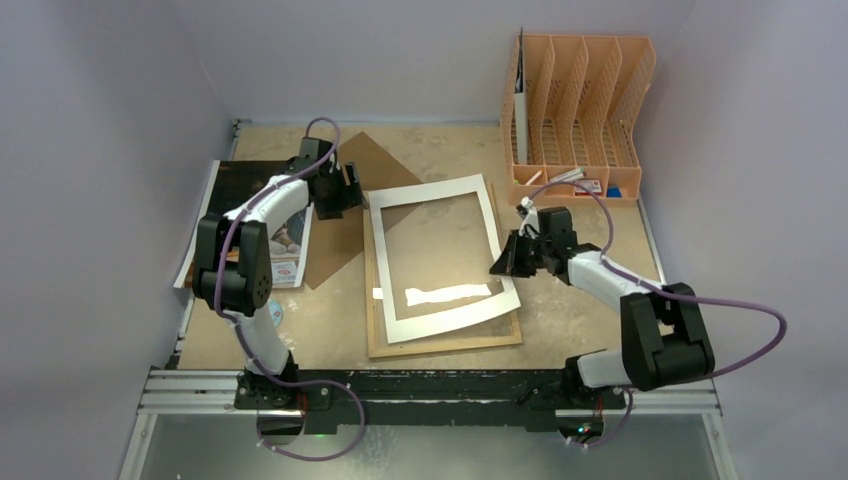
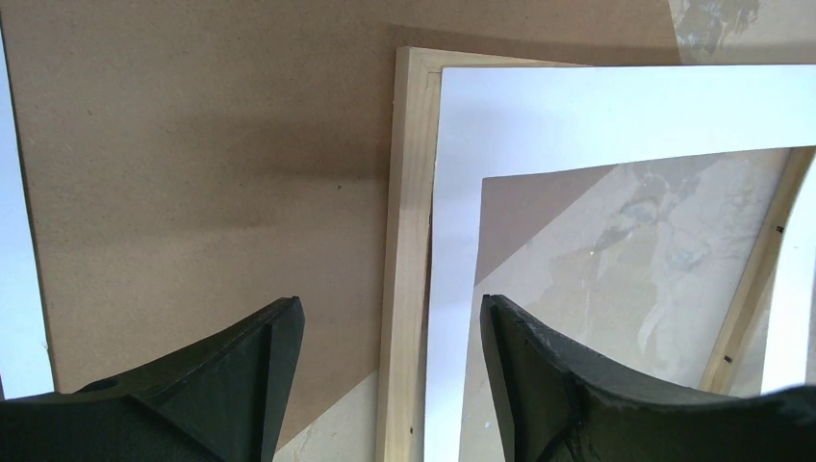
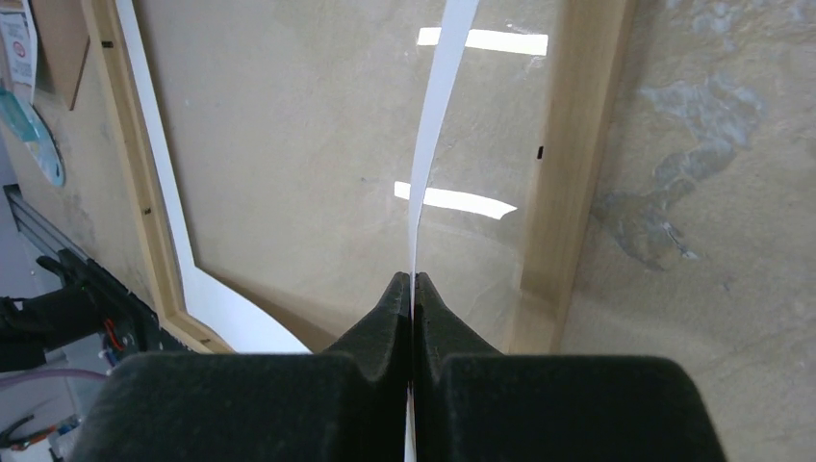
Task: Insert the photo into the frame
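**So the mat point(image 1: 430, 192) is lifted and the photo point(image 1: 240, 182) is off to the side**

Okay, edges first. The frame point(image 1: 445, 345) lies flat mid-table, with its light-wood rail showing along the left and near sides. The white mat sits skewed on top of it. The mat's right edge is raised off the glass and bows a little. The right gripper point(image 1: 500, 265) has that edge pinched tight between fully closed fingers. Right of the frame there's bare table point(image 1: 600, 300) out to the side edge. An orange file organiser point(image 1: 580, 100) stands in the far right corner.

The left gripper point(image 1: 352, 188) hangs over the frame's far left corner, jaws spread wide with nothing in them. Below it is the brown backing board point(image 1: 375, 160), angled and tucked partly under the frame.

The photo lies flat at the table's left edge, well apart from the frame and partly hidden under the left arm. It's a dark print, and I can't make out much more from here.

Count: one frame, one mat, one backing board, one photo, one organiser, two grippers.
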Robot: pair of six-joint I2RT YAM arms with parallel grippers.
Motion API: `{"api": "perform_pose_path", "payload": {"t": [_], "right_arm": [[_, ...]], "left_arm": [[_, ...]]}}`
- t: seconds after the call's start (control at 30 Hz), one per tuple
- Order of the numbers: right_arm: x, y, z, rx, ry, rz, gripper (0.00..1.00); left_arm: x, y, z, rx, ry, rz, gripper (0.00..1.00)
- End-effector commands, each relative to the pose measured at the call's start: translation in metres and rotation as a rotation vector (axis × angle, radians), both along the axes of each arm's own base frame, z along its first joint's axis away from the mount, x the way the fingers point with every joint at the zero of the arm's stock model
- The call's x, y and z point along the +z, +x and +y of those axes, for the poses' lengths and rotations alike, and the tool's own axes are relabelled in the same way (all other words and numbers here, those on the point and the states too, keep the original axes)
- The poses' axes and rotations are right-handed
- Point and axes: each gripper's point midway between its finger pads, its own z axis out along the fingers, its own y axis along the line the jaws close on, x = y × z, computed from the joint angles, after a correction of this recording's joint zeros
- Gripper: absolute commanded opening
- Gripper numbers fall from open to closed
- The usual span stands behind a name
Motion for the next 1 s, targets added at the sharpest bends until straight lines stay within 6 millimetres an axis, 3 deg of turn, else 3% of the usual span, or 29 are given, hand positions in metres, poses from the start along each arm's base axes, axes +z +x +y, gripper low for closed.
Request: {"api": "perform_pose_path", "payload": {"t": [0.0, 0.17, 0.53, 0.97], "right_arm": [[0.007, -0.007, -0.010, -0.021, -0.042, -0.018, 0.00], [0.007, -0.010, -0.010, -0.033, -0.035, -0.010, 0.00], [0.001, -0.037, -0.012, -0.044, -0.014, 0.048, 0.00], [-0.008, -0.035, 0.009, 0.040, 0.076, 0.073, 0.00]], "left_arm": [[0.012, 0.008, 0.002, 0.015, -0.003, -0.040, 0.71], [0.010, 0.005, 0.002, 0.023, -0.008, -0.037, 0.71], [0.009, 0.001, 0.003, 0.043, -0.015, -0.033, 0.71], [-0.005, 0.000, -0.001, 0.043, -0.037, -0.006, 0.71]]}}
